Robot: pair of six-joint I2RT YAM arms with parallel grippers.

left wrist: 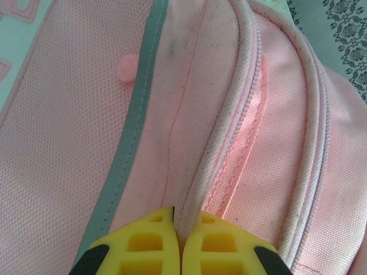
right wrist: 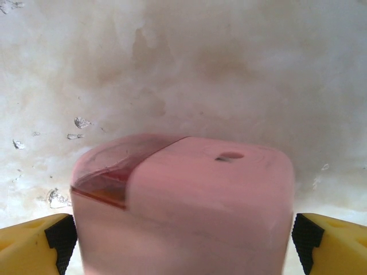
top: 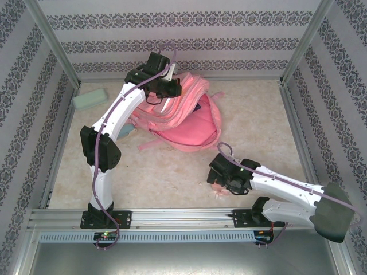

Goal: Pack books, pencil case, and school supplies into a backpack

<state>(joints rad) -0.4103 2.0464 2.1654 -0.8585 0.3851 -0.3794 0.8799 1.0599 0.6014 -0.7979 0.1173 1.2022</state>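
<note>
Backpack [left wrist: 63,160]: matt woven cloth, corded piping; pink block [right wrist: 195,212]: smooth satin plastic; table [right wrist: 241,63]: mottled stone-look

Lab booth: aluminium frame [top: 183,216], wallpapered walls [top: 183,34]

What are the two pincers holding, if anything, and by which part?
Left pincer pinches the backpack by the corded rim beside its zipper. Right pincer is open around the pink block, holding nothing.

Free across bare bench [top: 261,123] right of and in front of the backpack [top: 186,126], blocked at rear centre by that bag, at rear left by the pencil case [top: 90,98], beyond by walls [top: 172,46].
</note>
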